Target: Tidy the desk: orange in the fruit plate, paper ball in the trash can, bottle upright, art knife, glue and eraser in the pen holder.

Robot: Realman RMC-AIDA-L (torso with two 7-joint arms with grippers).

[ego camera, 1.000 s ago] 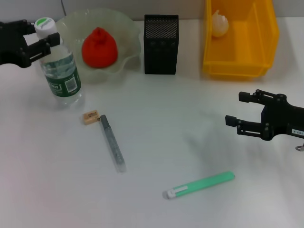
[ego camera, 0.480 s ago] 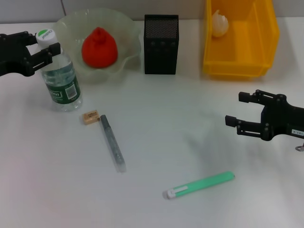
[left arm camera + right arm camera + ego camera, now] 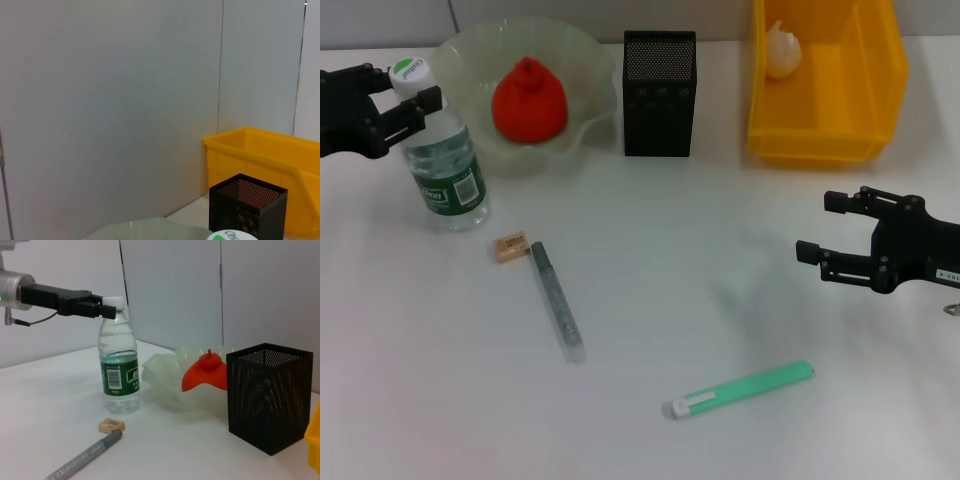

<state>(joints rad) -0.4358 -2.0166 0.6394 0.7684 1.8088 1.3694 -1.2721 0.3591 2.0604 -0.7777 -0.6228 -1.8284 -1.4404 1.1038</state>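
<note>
Hidden or cut off: the left wrist view shows only the top edge of the bottle's white cap, a sliver of the fruit plate's rim, the pen holder and the trash can; that arm's own fingers do not show there.
Left arm: it reaches in from the worktop's far left at the height of the bottle's neck, held level.
Left tool: its two dark fingers sit either side of the bottle's neck just under the cap; they look closed on it, most clearly in the right wrist view.
Bottle: stands upright on the worktop, just in front of and left of the fruit plate.
Right arm: low over the worktop at the right edge, pointing toward the middle.
Right tool: fingers spread wide, holding nothing, well apart from every object.
Orange: lies in the fruit plate.
Paper ball: in the trash can, at its far left corner.
Pen holder: stands between plate and trash can; its inside cannot be made out.
Eraser: on the worktop in front of the bottle, just beside the tip of a grey pen-like stick.
Green stick: lies near the front, nearer the right tool, apart from it.
</note>
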